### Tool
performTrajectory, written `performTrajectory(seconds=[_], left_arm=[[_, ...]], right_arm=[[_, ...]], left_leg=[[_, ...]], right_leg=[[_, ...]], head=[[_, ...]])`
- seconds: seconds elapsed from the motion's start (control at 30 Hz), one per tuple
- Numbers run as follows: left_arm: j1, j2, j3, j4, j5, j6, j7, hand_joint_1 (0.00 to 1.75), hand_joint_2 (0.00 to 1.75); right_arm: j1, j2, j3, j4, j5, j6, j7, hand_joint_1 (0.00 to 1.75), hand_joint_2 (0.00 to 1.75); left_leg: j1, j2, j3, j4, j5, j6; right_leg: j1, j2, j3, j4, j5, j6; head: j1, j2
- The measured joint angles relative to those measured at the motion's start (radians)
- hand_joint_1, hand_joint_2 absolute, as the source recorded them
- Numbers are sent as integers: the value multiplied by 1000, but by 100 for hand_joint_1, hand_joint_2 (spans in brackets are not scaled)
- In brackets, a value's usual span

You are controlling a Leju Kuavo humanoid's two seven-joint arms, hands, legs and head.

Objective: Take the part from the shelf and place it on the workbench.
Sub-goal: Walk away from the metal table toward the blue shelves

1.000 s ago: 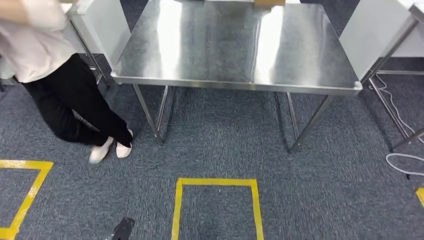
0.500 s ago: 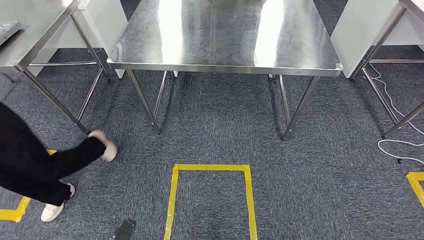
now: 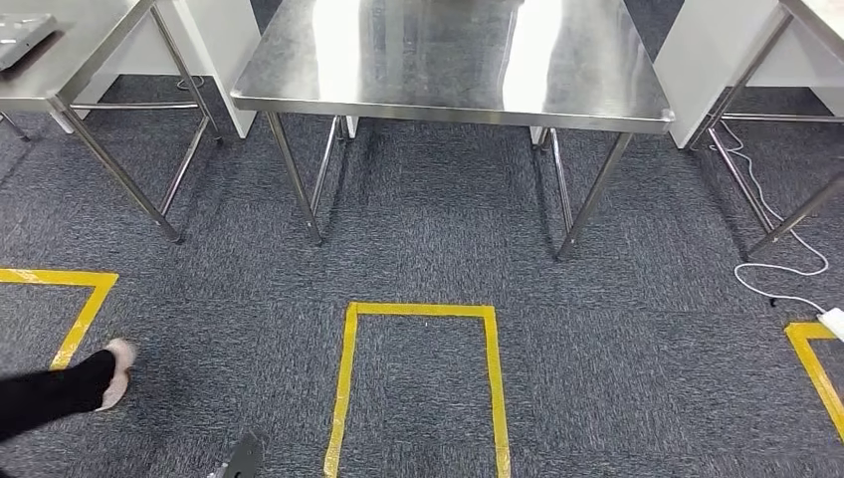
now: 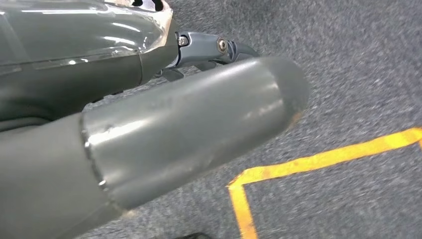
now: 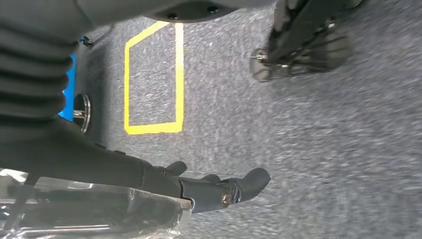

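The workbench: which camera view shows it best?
The head view: the steel workbench stands straight ahead, its bare top and legs in plain sight beyond the yellow floor square. The left wrist view shows the left hand over carpet; the right wrist view shows the right hand, carpet, tape.

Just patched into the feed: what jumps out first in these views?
A bare, shiny steel workbench stands straight ahead, with a yellow tape rectangle marked on the grey carpet in front of it. At the lower left, a person's leg and pale shoe cross the floor beside another yellow marking.
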Motion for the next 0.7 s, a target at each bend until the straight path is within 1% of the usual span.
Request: performTrajectory(seconds=[0.03, 0.07, 0.1, 0.13, 0.17, 0.2, 0.23, 0.27, 0.3, 0.33, 0.37, 0.4, 0.43, 0.47, 0.5, 0.53, 0.57, 0.6, 0.63, 0.67, 0.7], left_arm=[[-2, 0, 0, 0, -2, -2, 2, 0, 0], [-4, 0, 0, 0, -3, -3, 3, 0, 0], [-7, 1, 0, 0, -5, -4, 4, 0, 0], [-9, 1, 0, 0, -6, -4, 5, 0, 0], [-10, 1, 0, 0, -7, -5, 6, 0, 0], [-11, 1, 0, 0, -8, -6, 7, 0, 0], [-10, 2, 0, 0, -8, -6, 8, 0, 0], [-10, 3, 0, 0, -8, -7, 10, 0, 0], [-9, 3, 0, 0, -8, -7, 11, 0, 0], [-9, 3, 0, 0, -8, -8, 11, 0, 0], [-10, 3, 0, 0, -8, -8, 12, 0, 0], [-10, 3, -1, 0, -8, -8, 12, 0, 0], [-10, 3, -1, 0, -9, -8, 12, 0, 0], [-10, 3, -1, 0, -9, -8, 12, 0, 0], [-10, 3, -1, 0, -9, -8, 12, 0, 0], [-11, 3, 0, 0, -9, -8, 12, 0, 0], [-12, 4, 0, 0, -10, -8, 12, 0, 0], [-14, 5, 0, 0, -10, -8, 12, 0, 0], [-16, 6, -1, -1, -10, -7, 12, 0, 0], [-17, 7, -1, -1, -10, -7, 11, 0, 0], [-17, 6, -1, -1, -10, -7, 11, 0, 0]], right_arm=[[0, 0, 0, 0, -2, 0, 0, 0, 0], [-2, 0, 0, 0, -4, -1, 0, 0, 0], [-3, 0, 0, 0, -6, -2, 0, 0, 0], [-4, 1, 0, 0, -7, -2, 0, 0, 0], [-5, 1, 0, 0, -9, -2, 1, 0, 0], [-4, 2, 0, 0, -10, -3, 2, 0, 0], [-3, 2, 0, 0, -12, -2, 3, 0, 0], [-3, 3, 0, 0, -14, -2, 5, 0, 0], [-2, 4, 0, 0, -17, -2, 6, 0, 0], [-3, 4, -1, 0, -19, -2, 7, 0, 0], [-2, 4, -1, 0, -20, -1, 7, 0, 0], [-2, 4, -1, 0, -22, 0, 7, 0, 0], [-1, 4, -1, 0, -24, 1, 7, 0, 0], [-1, 4, -1, 0, -25, 2, 7, 0, 0], [-1, 4, -1, 0, -27, 4, 7, 0, 0], [-1, 4, -1, 0, -27, 6, 7, 0, 0], [-1, 6, -1, 0, -27, 8, 7, 0, 0], [-2, 8, -1, 0, -26, 10, 7, 0, 0], [-2, 9, -1, 0, -23, 14, 7, 0, 0], [-2, 10, -1, 0, -20, 16, 7, 0, 0], [-3, 10, -1, 0, -17, 19, 7, 0, 0]], left_leg=[[1, 1, -17, 10, 9, -6], [1, 1, -32, 22, 16, -12], [1, 0, -44, 35, 23, -19], [0, 0, -53, 43, 31, -25], [0, 0, -58, 46, 40, -30], [2, -1, -60, 45, 50, -37], [5, -3, -65, 46, 50, -42], [7, -5, -71, 56, 30, -48], [9, -8, -79, 85, -12, -54], [11, -10, -89, 127, -67, -60], [12, -10, -98, 187, -123, -65], [13, -10, -105, 252, -161, -69], [14, -11, -104, 300, -171, -70], [14, -11, -90, 324, -161, -68], [13, -12, -59, 308, -134, -64], [12, -13, -10, 254, -108, -56], [9, -15, 49, 178, -100, -45], [6, -16, 105, 97, -105, -36], [2, -17, 144, 38, -116, -29], [-2, -17, 163, 3, -125, -22], [-6, -17, 166, -9, -123, -18]], right_leg=[[-5, 0, 47, -54, 22, 11], [-8, 0, 102, -129, 25, 16], [-7, 1, 150, -204, 11, 9], [-4, 1, 180, -257, -8, -1], [1, 2, 192, -285, -21, -12], [2, 2, 186, -292, -21, -27], [1, 0, 178, -290, -12, -38], [-2, -2, 167, -289, -1, -51], [-5, -4, 154, -289, 12, -63], [-4, -5, 140, -288, 25, -71], [-2, -6, 126, -287, 38, -75], [0, -6, 110, -285, 52, -76], [2, -6, 93, -281, 65, -76], [4, -6, 75, -277, 78, -75], [6, -6, 57, -273, 89, -74], [8, -5, 42, -270, 99, -72], [10, -5, 32, -268, 108, -70], [11, -4, 25, -267, 117, -66], [11, -5, 21, -267, 126, -60], [10, -6, 18, -269, 137, -53], [8, -6, 16, -272, 146, -46]], head=[[1, 0], [2, 0], [2, 0], [2, 0], [2, 0], [1, 0], [1, 0], [-1, 0], [-3, 0], [-5, 0], [-7, 0], [-8, 0], [-7, 0], [-8, 0], [-8, 0], [-8, 0], [-8, 0], [-8, 0], [-7, 0], [-8, 0], [-8, 0]])
